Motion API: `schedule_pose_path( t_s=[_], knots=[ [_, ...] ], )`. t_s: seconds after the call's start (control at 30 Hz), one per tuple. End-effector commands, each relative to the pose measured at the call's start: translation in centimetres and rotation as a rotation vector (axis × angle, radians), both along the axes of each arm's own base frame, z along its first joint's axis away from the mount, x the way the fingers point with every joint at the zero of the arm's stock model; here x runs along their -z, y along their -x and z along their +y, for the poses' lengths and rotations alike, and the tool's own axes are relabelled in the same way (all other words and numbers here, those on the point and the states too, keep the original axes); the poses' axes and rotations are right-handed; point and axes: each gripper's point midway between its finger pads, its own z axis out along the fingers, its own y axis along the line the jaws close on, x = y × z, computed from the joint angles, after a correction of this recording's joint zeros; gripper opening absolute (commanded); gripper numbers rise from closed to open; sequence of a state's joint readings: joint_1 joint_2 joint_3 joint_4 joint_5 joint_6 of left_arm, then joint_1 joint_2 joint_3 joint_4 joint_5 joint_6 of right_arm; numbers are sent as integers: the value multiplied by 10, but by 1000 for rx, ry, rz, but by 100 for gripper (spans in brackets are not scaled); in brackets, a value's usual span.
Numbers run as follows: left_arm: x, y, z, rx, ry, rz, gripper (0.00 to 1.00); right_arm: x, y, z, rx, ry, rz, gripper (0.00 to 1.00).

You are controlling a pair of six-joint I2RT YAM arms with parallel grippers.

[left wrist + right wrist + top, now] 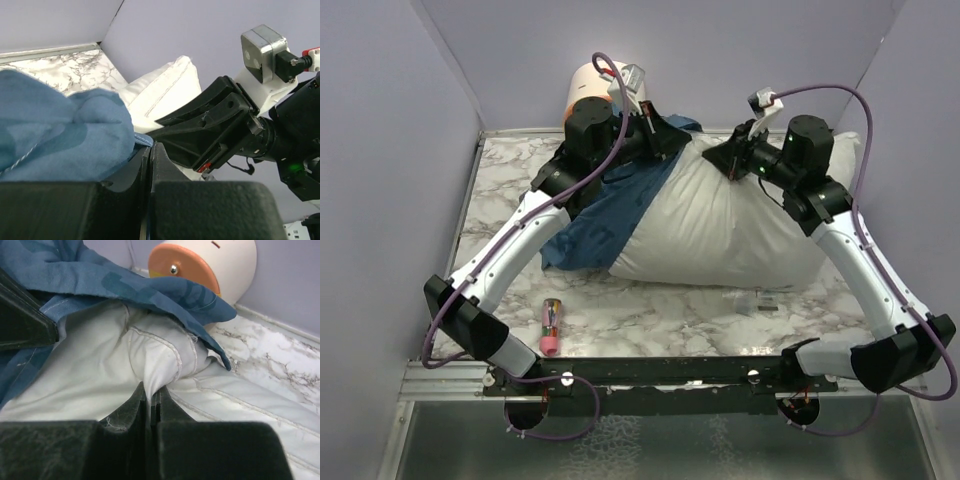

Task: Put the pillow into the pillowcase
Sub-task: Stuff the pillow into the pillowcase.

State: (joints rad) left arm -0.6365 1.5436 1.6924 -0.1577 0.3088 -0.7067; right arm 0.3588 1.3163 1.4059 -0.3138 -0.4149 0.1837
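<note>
Your top view hangs above and behind the arm bases and looks down and forward over the whole table (650, 315), out to its far edge and the walls. Your left wrist view rides just behind the left hand (150, 155), very near the pillowcase (60, 130), looking across toward the right arm (280, 135). Your right wrist view sits just behind the right hand (152, 397), close on the pillow (90, 385), facing the cream-and-orange cylinder (210, 265) at the table's far edge. Both wrist views share the pillow's far end and the pillowcase; the top view covers everything they see.
</note>
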Motion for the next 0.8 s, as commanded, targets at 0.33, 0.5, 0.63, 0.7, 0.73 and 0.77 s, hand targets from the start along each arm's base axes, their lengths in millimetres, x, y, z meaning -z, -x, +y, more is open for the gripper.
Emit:
schedule_pose_path(
  t_s=[0.33,0.5,0.63,0.7,0.73,0.77],
  knots=[
    [162,72,52,-78,-58,353,3,77,100,17,-229,-149,11,1],
    [154,82,57,-55,-102,344,20,103,111,25,-275,-116,76,1],
    [116,94,73,-33,-192,234,47,110,115,19,-253,-110,89,1],
    [89,98,84,-47,-210,160,60,113,118,18,-251,-109,97,1],
    [71,100,88,-54,-205,113,63,115,120,18,-255,-110,102,1],
    [61,100,92,-65,-213,84,68,117,121,18,-257,-111,107,1]
  ],
)
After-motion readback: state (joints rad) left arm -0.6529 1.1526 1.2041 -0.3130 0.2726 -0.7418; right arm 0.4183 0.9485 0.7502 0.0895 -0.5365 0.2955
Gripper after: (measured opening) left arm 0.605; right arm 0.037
